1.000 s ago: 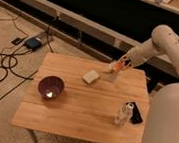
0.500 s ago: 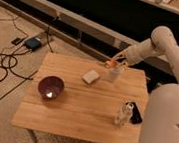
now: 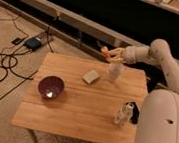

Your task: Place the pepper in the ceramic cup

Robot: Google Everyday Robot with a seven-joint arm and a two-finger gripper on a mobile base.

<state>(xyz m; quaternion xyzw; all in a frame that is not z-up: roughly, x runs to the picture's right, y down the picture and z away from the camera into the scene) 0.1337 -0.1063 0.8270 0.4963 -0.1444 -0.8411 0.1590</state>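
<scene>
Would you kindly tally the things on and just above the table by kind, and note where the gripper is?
Cups: 1, ceramic cup
Bowls: 1, purple bowl
Bottles: 1, clear bottle
Sponges: 1, tan sponge
Peppers: 1, pepper, at the gripper above the cup
Other: 1, black object by the bottle
Total: 6

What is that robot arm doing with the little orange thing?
The robot's gripper is holding a small orange pepper in the air, just above a pale ceramic cup at the far side of the wooden table. The pepper is not in the cup yet. Also on the table are a purple bowl, a tan block and a clear bottle.
</scene>
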